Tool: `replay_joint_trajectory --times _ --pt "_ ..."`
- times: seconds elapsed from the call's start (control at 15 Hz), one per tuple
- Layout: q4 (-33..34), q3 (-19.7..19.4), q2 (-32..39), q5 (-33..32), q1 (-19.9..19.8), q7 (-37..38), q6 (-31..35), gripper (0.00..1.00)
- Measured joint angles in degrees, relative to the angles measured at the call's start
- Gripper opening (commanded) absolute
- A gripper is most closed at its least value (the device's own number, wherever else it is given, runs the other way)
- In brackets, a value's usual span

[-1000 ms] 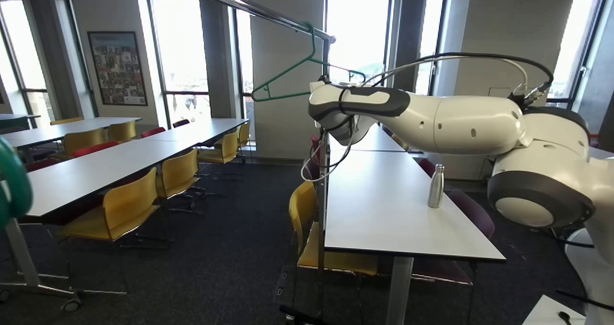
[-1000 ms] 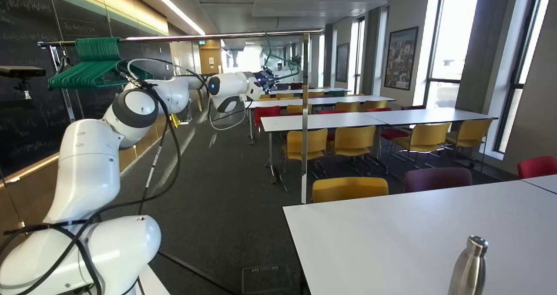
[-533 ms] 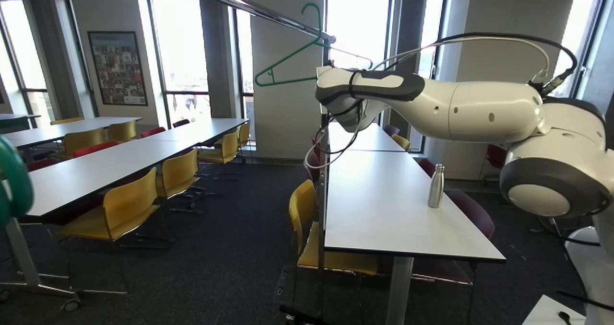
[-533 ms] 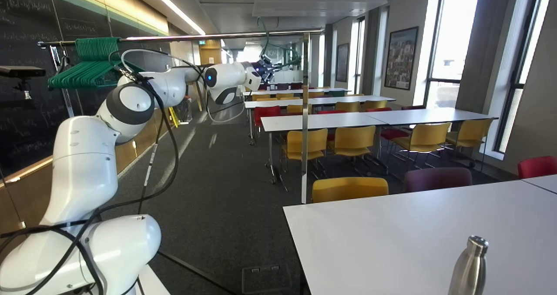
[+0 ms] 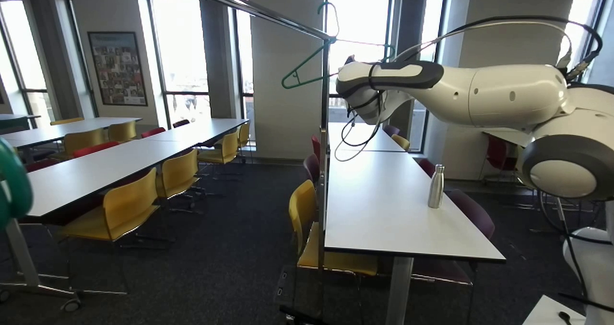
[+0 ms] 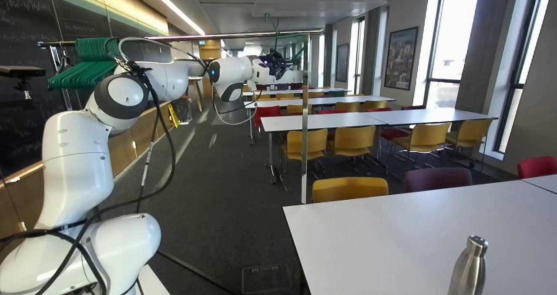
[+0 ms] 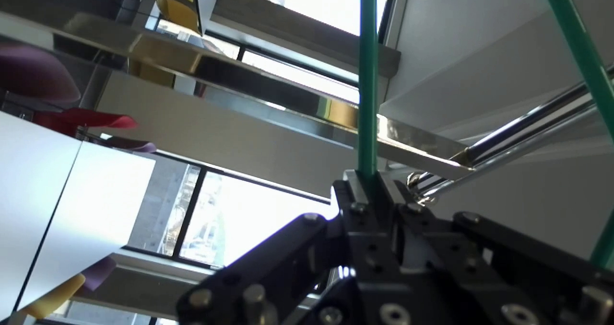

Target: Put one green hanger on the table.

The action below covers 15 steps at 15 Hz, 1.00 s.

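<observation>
Hanger (image 7: 368, 75), green and triangular, is held in midair, hook uppermost, its lower bar clamped between the fingers of the Robotiq gripper (image 7: 371, 180), which are pressed together on it. In an exterior view its long axis runs roughly left to right, the left corner lower, crossing the line of the upright (image 5: 324, 181) at the end of the chrome garment rail (image 7: 527, 129). The hook sits above the rail, not hung on it; whether the frame touches metal cannot be told. The lift-off looks done, the set-down not yet. The coming move appears to turn on the white-topped table (image 5: 379, 224), below the hanger and mostly right of the upright in both exterior views: the frame likely has to swing past that upright, then descend and tip flat.

One Franka Panda arm (image 6: 82, 169) does the holding, one hanger in its grip. On the table stands one stainless-steel bottle (image 6: 469, 269). Along the table's far side in an exterior view are one yellow chair (image 6: 350, 189), one purple chair (image 6: 437, 179) and one red chair (image 6: 539, 168); beyond, four yellow chairs (image 6: 354, 140) line the near side of the next table (image 6: 339, 120). At far left, green hangers (image 6: 82, 75) hang bunched on the rail, too tight to count.
</observation>
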Motion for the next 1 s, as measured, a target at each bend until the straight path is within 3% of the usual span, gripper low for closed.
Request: replay_joint_trajectory --times 0.53,1.0 --pt "-11.1 -8.5 -2.4 -1.6 6.3 -4.1 0.4 0.02" --pt "-18.9 -13.5 -2.6 0.5 10.3 -4.5 -1.7 0.02"
